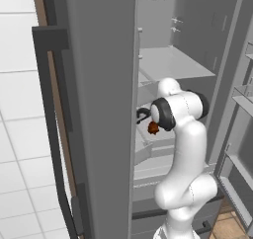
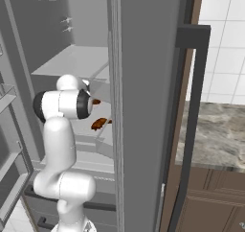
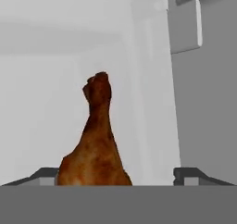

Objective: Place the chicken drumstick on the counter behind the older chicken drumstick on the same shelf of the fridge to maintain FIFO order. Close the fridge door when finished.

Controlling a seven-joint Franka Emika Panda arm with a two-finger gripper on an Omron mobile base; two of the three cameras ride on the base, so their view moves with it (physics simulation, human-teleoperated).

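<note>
Item: chicken drumstick [image 3: 95,142], brown, lying on the pale fridge shelf [image 1: 153,151], thin end pointing inward; seen just ahead of the pincer [image 3: 118,179].

Second drumstick [image 2: 99,123]: on the same shelf, nearer the front.

Pincer: fingers spread wide, one tip [image 3: 44,174] either side of the meat; contact cannot be told, no clamp evident.

Fridge [image 1: 99,109]: doors open.

Desk [image 2: 217,135]: stone top, to the right.

Risks: withdrawing carelessly, a finger may drag or roll the drumstick forward, spoiling FIFO order; the elbow may strike the door edge.
</note>
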